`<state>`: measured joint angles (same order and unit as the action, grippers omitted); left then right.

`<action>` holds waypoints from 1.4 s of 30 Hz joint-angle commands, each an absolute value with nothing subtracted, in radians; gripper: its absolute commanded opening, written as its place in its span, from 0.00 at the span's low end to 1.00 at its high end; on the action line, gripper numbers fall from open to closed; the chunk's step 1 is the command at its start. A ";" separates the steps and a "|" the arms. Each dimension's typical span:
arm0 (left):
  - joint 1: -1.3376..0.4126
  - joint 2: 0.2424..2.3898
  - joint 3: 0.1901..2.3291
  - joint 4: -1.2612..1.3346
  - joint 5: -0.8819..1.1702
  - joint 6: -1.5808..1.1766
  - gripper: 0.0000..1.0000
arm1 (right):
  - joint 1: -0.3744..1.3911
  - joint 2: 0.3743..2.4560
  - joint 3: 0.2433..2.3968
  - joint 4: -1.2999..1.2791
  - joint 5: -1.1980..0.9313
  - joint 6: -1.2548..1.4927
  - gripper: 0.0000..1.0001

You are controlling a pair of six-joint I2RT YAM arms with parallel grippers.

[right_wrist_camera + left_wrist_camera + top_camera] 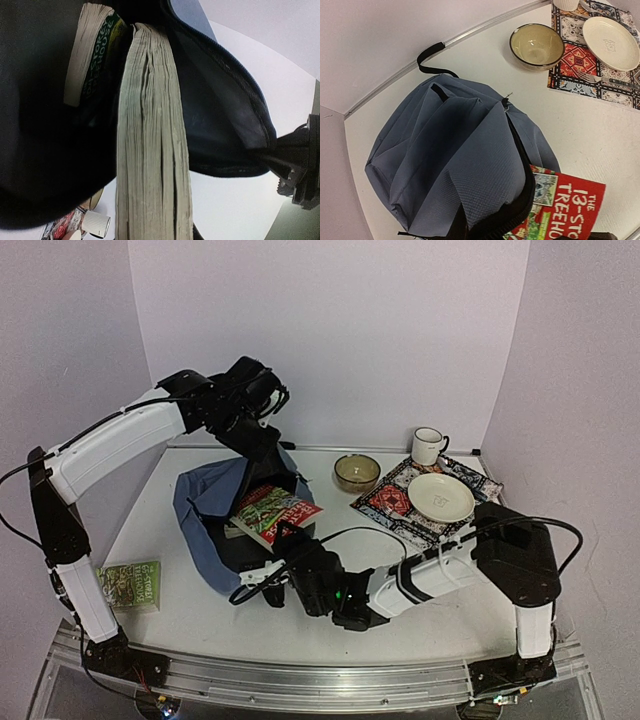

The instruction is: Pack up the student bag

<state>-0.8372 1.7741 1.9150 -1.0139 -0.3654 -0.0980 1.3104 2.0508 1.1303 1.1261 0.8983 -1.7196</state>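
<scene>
The student bag (205, 505) is a slate-blue backpack lying on the table with its black-lined mouth open toward the near edge. My left gripper (268, 445) is above its far side, shut on the bag's upper flap (470, 165) and holding it up; its fingers are hidden under the fabric in the left wrist view. My right gripper (292, 543) is shut on a red-covered book (272, 512), which lies partly in the mouth. In the right wrist view the book's page edge (152, 150) runs into the dark interior (220, 100), beside another book (82, 55) that is inside.
A green book (130, 585) lies at the near left of the table. To the right of the bag stand a bowl (357, 472) and a patterned placemat (385, 502) bearing a plate (441, 497), with a mug (428, 446) behind it and a fork (605, 80) on it.
</scene>
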 commanded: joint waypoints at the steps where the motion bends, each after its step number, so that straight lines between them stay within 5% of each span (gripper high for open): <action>1: -0.842 1.728 2.001 -0.951 -0.246 -0.110 0.00 | 1.292 2.111 1.260 1.243 0.917 -1.740 0.00; 11: -0.842 1.702 1.997 -0.951 -0.159 -0.136 0.00 | 1.243 2.263 1.462 1.138 0.924 -1.702 0.00; 23: -0.842 1.696 1.994 -0.949 -0.071 -0.164 0.00 | 1.200 2.405 1.752 0.715 0.974 -1.402 0.00; 31: -0.843 1.696 1.992 -0.945 -0.074 -0.173 0.00 | 1.185 2.481 1.875 0.639 0.993 -1.347 0.19; 36: -0.842 1.719 1.997 -0.942 -0.140 -0.172 0.00 | 1.207 2.381 1.799 0.533 0.929 -1.224 0.37; 42: -0.841 1.740 2.013 -0.937 -0.193 -0.169 0.00 | 1.232 2.243 1.734 0.325 0.776 -0.977 0.45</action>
<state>-0.8368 1.7664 1.9308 -1.0210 -0.1487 -0.1614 1.2055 2.4124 1.7507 0.4658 0.8621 -1.1807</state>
